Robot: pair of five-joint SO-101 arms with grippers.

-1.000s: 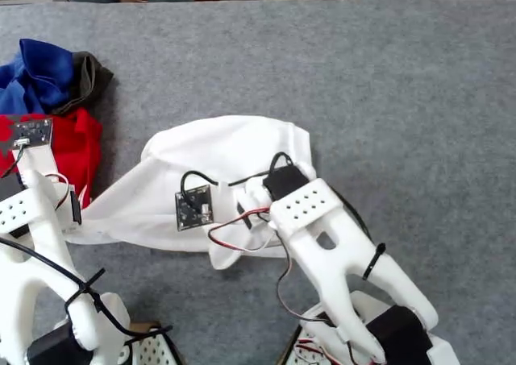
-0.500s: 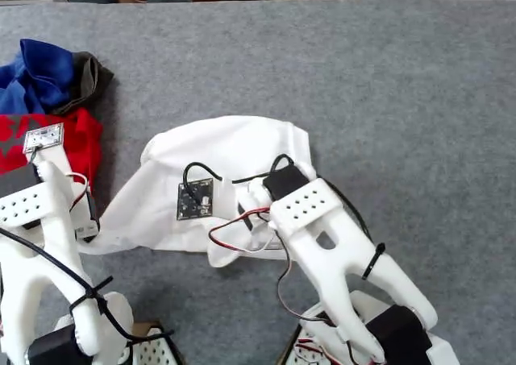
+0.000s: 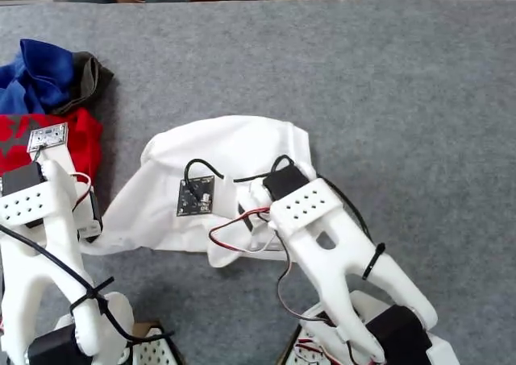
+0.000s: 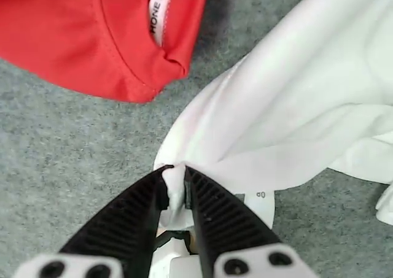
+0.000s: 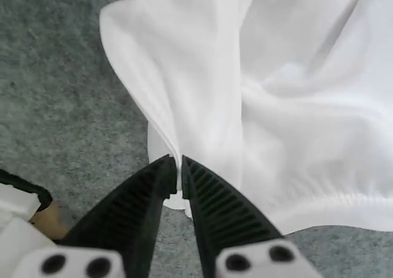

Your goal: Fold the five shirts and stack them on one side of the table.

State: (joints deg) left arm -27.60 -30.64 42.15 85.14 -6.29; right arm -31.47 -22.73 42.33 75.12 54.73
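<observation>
A white shirt (image 3: 226,159) lies spread on the grey table (image 3: 403,99) in the middle of the high view. My left gripper (image 4: 176,172) is shut on the white shirt (image 4: 295,106) at its left corner, beside the red shirt (image 4: 92,38). My right gripper (image 5: 178,165) is shut on a fold of the white shirt (image 5: 282,106) near its front edge. In the high view the left arm (image 3: 44,212) stands at the shirt's left tip and the right arm (image 3: 314,220) over its front right part. A red shirt (image 3: 81,139), a blue shirt (image 3: 36,75) and a dark shirt (image 3: 90,76) lie heaped at the left edge.
The grey felt runs bare across the right half and the far side of the table. Both arm bases (image 3: 145,349) stand at the front edge. Cables (image 3: 242,228) loop over the white shirt by the right arm.
My left arm has swung right and slightly forward, drawing the white shirt's left corner in with it. The right arm has kept still.
</observation>
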